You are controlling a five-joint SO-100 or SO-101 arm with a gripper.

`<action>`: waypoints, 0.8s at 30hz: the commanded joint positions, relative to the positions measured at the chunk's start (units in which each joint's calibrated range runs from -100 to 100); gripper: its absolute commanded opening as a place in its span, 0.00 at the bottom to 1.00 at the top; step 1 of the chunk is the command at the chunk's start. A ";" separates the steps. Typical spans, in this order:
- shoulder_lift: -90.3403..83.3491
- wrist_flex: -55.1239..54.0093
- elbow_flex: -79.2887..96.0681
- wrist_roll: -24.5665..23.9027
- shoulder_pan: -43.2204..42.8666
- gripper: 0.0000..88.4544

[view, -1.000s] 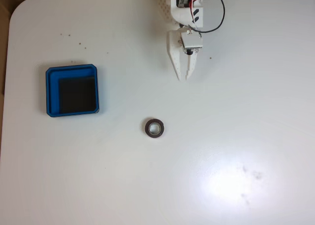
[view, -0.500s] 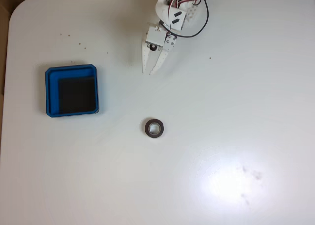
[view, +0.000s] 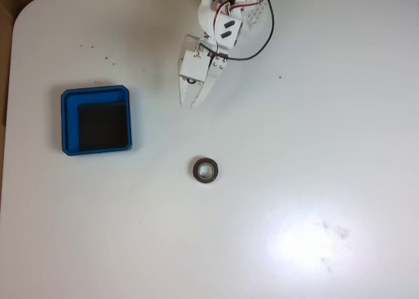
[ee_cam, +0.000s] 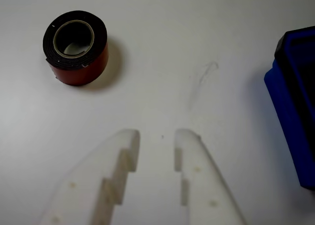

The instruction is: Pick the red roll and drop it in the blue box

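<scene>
From my remote station, in the fixed view, I see the white plastic two-finger gripper point(view: 190, 104) hanging over the white table point(view: 314, 116) near its top edge, tips pointing down and slightly left; red and black wires loop off the arm above it. In the wrist view the gripper point(ee_cam: 156, 135) has its two pale stepped fingers point(ee_cam: 123, 151) apart by a narrow gap with bare table between them; it holds nothing. The small red roll with a dark rim and pale grey hollow core point(view: 205, 170) lies flat on the table below the gripper in the fixed view, well apart from the tips; in the wrist view the roll point(ee_cam: 75, 47) sits at upper left, beyond the left finger. The shallow square bright-blue box with a black inner floor point(view: 65, 122) sits at the left of the fixed view, well apart from both roll and gripper; its corner point(ee_cam: 283, 89) shows at the right edge of the wrist view.
</scene>
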 commanded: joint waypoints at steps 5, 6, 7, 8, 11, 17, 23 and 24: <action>13.51 -1.26 -17.40 0.20 -5.44 0.01; 14.85 -1.26 -18.75 0.20 -6.02 0.01; 16.18 -1.26 -20.10 0.20 -6.41 0.01; 17.52 -1.26 -21.44 0.20 -6.61 0.01; 21.95 -1.26 -25.58 0.20 -6.71 0.01; 30.15 -1.26 -33.66 -0.24 -8.66 0.01; 35.08 -1.26 -37.17 0.02 -10.03 0.01; 35.92 -1.26 -38.16 -0.07 -10.03 0.01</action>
